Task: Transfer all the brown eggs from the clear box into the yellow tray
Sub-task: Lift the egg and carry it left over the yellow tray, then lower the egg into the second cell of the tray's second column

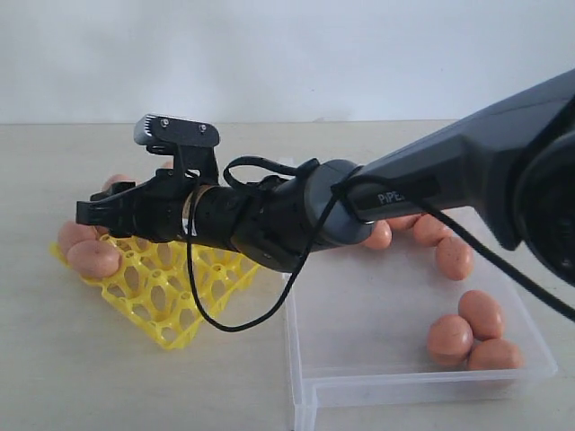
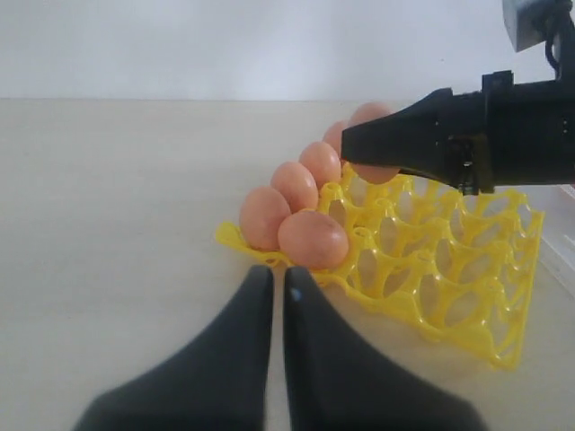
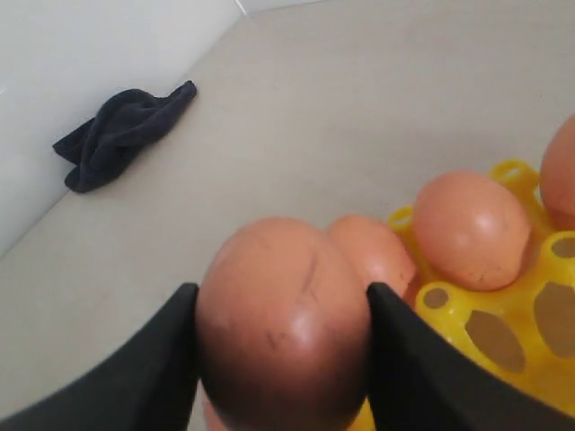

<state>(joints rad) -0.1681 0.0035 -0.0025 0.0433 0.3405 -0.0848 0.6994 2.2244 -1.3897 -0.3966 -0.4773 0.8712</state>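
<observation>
Black arm (image 1: 467,171) is stretching across the exterior view from the right. It is covering the far side of the box (image 1: 404,384) and part of the tray (image 1: 162,305). A loose cable (image 1: 211,310) is drooping from it over the yellow lattice. The right claw (image 1: 90,208) is hanging over the tray's far left corner. From here I am not making out what its jaws are gripping; only a bit of orange is peeking out behind it. Several eggs (image 1: 449,339) are lying in the box: three are bunching near its front right corner, and the others are sitting along the far side, partly behind the arm. Two more are sitting at the tray's left edge.

Through the left wrist camera I am watching the left claw (image 2: 277,274) sitting near a corner of the tray, its fingers (image 2: 314,359) pressing almost together on nothing. The right claw's dark finger is crossing in front of one egg (image 2: 373,115) and hiding its middle. Five eggs are sitting in cups at that corner, matte and orange-brown.

Through the right wrist camera I am seeing a dark cloth (image 3: 121,135) lying crumpled on the table (image 3: 341,108) by the wall (image 3: 90,54), well apart from the tray. The right claw is clamping the egg between both fingers (image 3: 153,377). That egg is filling the foreground, blurred and showing faint dark streaks. Beyond it two eggs are sitting in cups, and a third is being cut off at the frame's edge.
</observation>
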